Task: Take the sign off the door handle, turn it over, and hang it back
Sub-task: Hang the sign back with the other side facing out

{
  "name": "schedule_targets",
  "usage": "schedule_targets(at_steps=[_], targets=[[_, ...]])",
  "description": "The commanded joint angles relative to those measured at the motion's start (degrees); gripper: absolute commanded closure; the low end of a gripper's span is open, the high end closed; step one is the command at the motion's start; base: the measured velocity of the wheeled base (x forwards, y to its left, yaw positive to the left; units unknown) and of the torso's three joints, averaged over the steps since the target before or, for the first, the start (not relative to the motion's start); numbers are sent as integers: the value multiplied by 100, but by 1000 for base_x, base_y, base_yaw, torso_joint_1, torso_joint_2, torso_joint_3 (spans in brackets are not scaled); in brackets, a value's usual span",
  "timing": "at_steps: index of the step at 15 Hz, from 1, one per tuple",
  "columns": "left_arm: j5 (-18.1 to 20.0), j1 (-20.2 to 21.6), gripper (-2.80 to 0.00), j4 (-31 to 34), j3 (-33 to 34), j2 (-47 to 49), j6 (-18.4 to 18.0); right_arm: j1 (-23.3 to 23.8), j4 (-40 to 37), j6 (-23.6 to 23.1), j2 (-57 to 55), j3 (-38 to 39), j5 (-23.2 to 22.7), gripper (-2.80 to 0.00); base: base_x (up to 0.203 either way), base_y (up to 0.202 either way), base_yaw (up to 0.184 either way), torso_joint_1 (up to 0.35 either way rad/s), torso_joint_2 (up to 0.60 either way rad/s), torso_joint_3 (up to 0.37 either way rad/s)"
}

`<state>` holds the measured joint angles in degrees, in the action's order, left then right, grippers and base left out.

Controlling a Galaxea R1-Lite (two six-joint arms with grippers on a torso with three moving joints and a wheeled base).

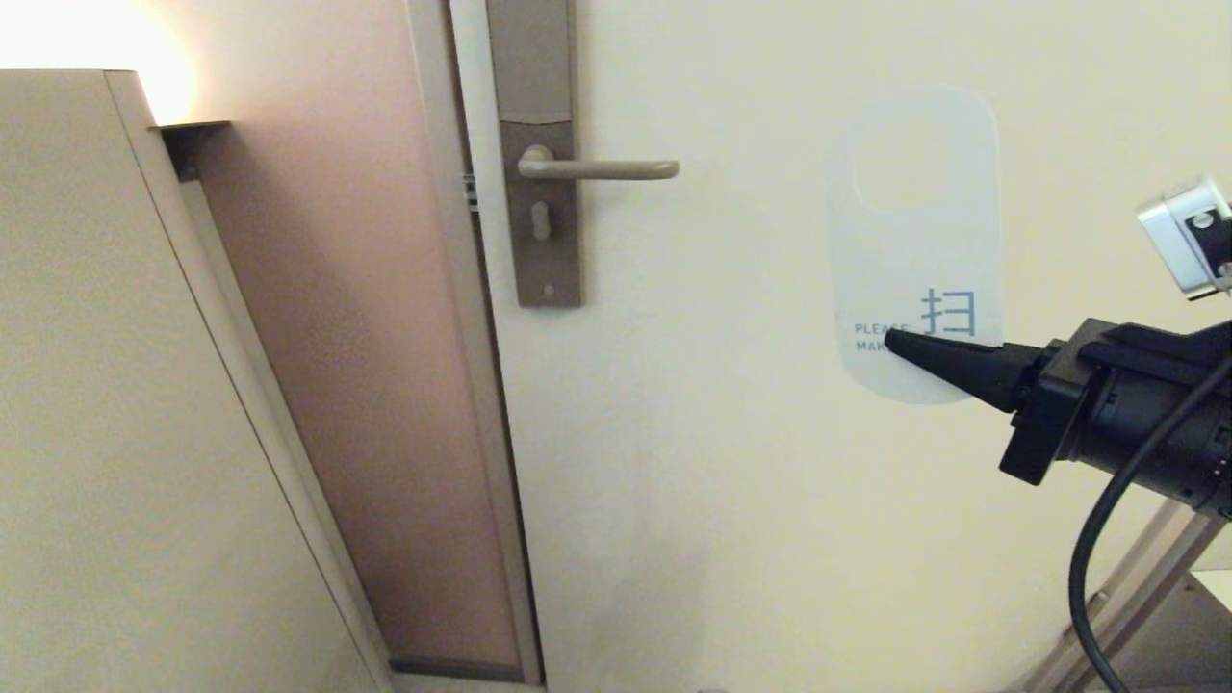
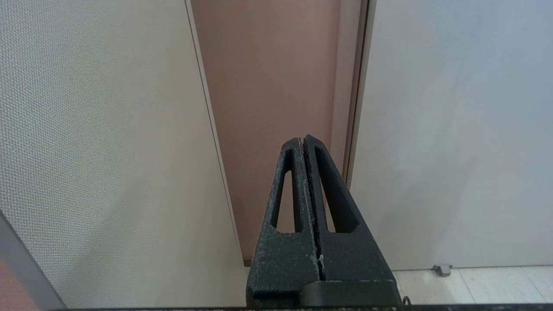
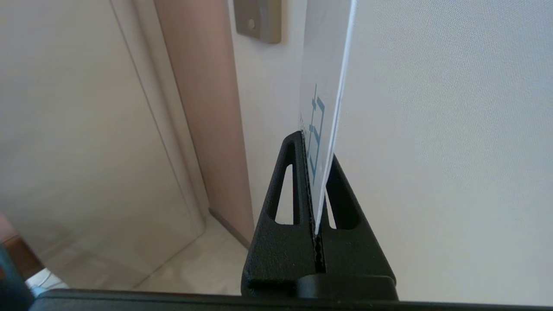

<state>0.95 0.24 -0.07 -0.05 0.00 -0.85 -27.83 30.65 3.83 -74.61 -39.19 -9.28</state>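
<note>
The sign (image 1: 914, 250) is held upright in front of the door, its white "PLEASE MAKE UP ROOM" face towards me and its oval hole at the top. My right gripper (image 1: 900, 345) is shut on the sign's lower part, well to the right of the door handle (image 1: 599, 169), which is bare. In the right wrist view the sign (image 3: 326, 86) stands edge-on between the shut fingers (image 3: 283, 190). My left gripper (image 2: 302, 142) is shut and empty, low down, pointing at the door frame; it is out of the head view.
The tall grey-brown lock plate (image 1: 535, 144) carries the handle at the door's left edge. A beige cabinet (image 1: 106, 385) stands on the left beside a pinkish wall panel (image 1: 327, 337). A door stop (image 2: 441, 269) sits on the floor.
</note>
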Motion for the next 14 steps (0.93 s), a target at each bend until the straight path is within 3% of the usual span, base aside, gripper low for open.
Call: schedule_targets(at_steps=[1, 14], targets=[[1, 2, 0, -1, -4, 9, -3, -3, 171, -2, -317, -19, -4, 0, 0, 0, 0, 0, 0, 0], [1, -7, 0, -1, -4, 9, -3, -184, 1064, 30, -1499, -786, -4, 0, 0, 0, 0, 0, 0, 0]])
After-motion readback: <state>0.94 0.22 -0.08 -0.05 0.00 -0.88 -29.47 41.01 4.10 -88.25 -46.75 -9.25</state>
